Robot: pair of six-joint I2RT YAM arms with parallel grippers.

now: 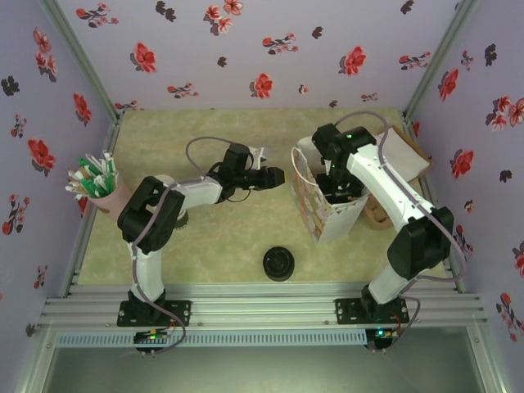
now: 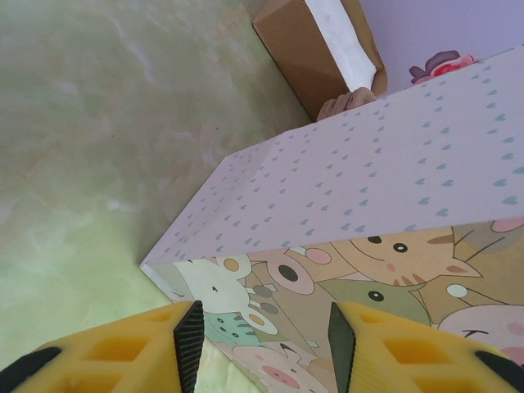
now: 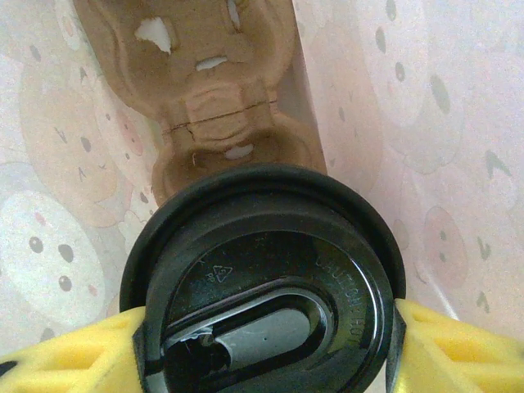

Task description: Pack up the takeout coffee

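Left fingers (image 2: 190,342) stand about half spread with nothing between them, hanging just beside the paper bag (image 1: 323,217) on the right half of the worktop (image 1: 213,246). I cannot tell whether they touch its wall. My right fingers (image 3: 458,344) are down inside that bag, pinching the takeout coffee (image 3: 262,278) at the rim of its black lid, one on each side. Below the cup, a brown pulp cup tray (image 3: 205,90) lies on the bag's floor. I judge the packing well along: the coffee is inside the bag but not yet let go. Left to do: seat it in the tray, spread my right fingers, and lift out without snagging the bag.
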